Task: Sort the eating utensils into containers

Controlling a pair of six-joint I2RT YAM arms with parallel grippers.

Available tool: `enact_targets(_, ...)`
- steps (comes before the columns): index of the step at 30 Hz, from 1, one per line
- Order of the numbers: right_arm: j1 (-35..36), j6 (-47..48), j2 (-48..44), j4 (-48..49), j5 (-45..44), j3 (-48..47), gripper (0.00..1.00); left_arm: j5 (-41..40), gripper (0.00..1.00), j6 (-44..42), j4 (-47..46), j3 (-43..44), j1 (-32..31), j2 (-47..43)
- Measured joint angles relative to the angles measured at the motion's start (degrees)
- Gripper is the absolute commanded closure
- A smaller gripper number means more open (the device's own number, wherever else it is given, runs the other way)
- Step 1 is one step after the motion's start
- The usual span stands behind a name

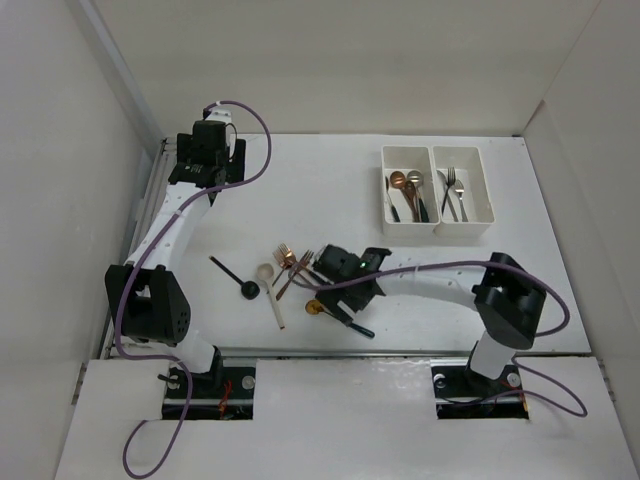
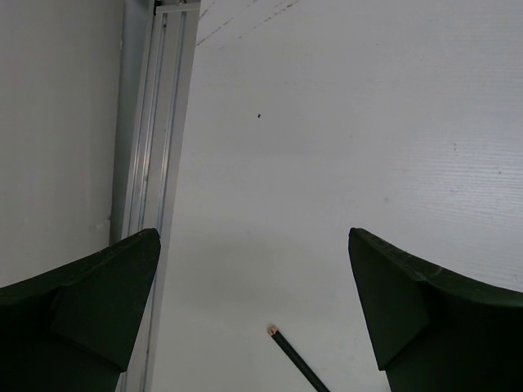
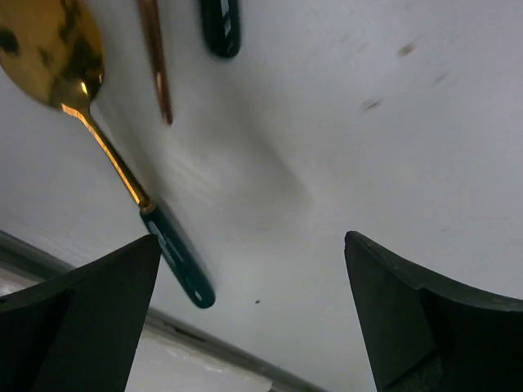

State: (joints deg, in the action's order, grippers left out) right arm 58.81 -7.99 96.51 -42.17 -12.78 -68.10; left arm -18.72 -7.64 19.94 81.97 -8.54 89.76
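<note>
A white table [image 1: 300, 190] is boxed in by plain white panels: a left wall [image 1: 50, 200], a back wall [image 1: 330, 60] and a right wall [image 1: 600, 220]. An aluminium rail [image 2: 155, 122] runs along the table's left edge, and a white board [image 1: 340, 420] covers the near edge. The light is even, with soft, faint shadows.

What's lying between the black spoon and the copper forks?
A cream spoon lies on the table between the black spoon and the copper forks. The top external view shows it.
</note>
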Motion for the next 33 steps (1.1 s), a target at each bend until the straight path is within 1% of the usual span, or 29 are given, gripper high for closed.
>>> enact_targets(4,5.09,-2.99,2.54,-1.95,1.64,2.95,0.05,0.55,0.0,0.07,-0.02,-0.02,0.0,-0.26)
enact_targets(5,6.16,-3.82,2.54,-1.92,1.81,3.08,0.08,0.74,0.0,0.07,-0.07,-0.13,0.0,-0.42)
enact_targets(8,8.35,-5.38,2.6,-1.09,2.56,3.1,0.17,1.14,0.0,0.11,-0.26,-0.66,0.0,-1.22)
enact_targets(9,8.66,-5.88,2.78,-0.66,2.89,3.1,0.23,1.18,0.0,0.11,-0.24,-0.81,0.0,-1.51)
enact_targets(15,8.48,-8.02,5.81,1.99,4.42,3.13,0.38,1.55,0.0,0.13,-0.52,-1.01,0.0,-2.08)
enact_targets(16,8.48,-8.31,5.95,2.21,4.83,3.1,0.44,1.66,0.0,0.13,-0.52,-1.03,0.0,-2.12)
enact_targets(18,8.48,-8.98,6.19,2.75,5.57,3.1,0.51,1.84,0.0,0.22,-0.59,-1.09,0.0,-2.16)
enact_targets(19,8.48,-9.33,6.36,2.82,5.97,2.97,0.56,1.92,0.0,0.26,-0.68,-1.22,0.0,-2.19)
enact_targets(20,8.48,-9.73,6.45,3.02,6.34,2.93,0.81,2.03,0.0,0.33,-0.74,-1.36,0.0,-2.19)
enact_targets(21,8.48,-9.6,6.6,3.26,6.43,2.89,0.95,2.16,0.0,0.39,-0.74,-1.44,0.0,-2.19)
enact_targets(22,8.55,-9.9,6.71,3.45,6.16,2.69,1.0,2.25,0.0,0.44,-0.83,-1.6,0.0,-2.19)
enact_targets(29,8.57,-10.8,6.69,3.61,5.73,2.51,1.0,2.45,0.0,0.57,-0.85,-1.73,0.0,-2.21)
enact_targets(33,8.61,-9.16,6.71,2.38,3.67,1.29,1.0,2.45,0.0,0.61,-0.85,-1.73,0.0,-2.21)
